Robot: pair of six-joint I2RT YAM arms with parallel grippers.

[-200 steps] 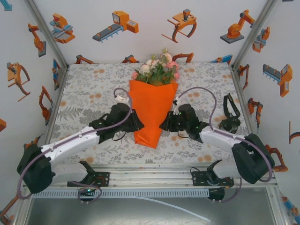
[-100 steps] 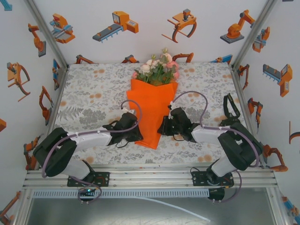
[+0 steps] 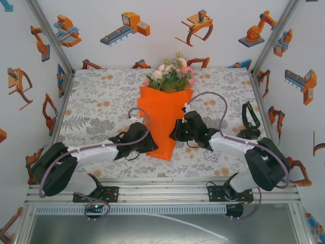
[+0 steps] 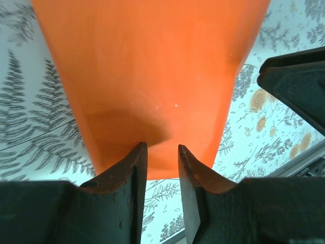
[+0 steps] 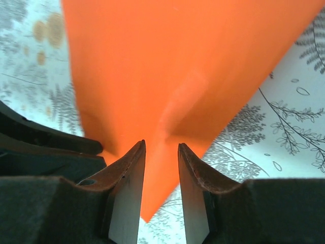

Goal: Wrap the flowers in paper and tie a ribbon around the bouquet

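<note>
Left fingers (image 4: 133, 173), narrowly parted, are set at the lower edge of the bouquet (image 3: 165, 119) on the bench (image 3: 96, 101); right fingers (image 5: 133, 173), likewise narrow, are held above its right edge. Wrapping is judged done; the ribbon must next be fetched without the fold opening.

The surface (image 3: 96, 101) is covered with a print of grey fern leaves and small orange blossoms. White walls (image 3: 152, 48) at 9, 12 and 3 o'clock carry orange and grey robot pictures (image 3: 127, 28). A metal rail (image 3: 162, 192) runs across at 6 o'clock.
</note>
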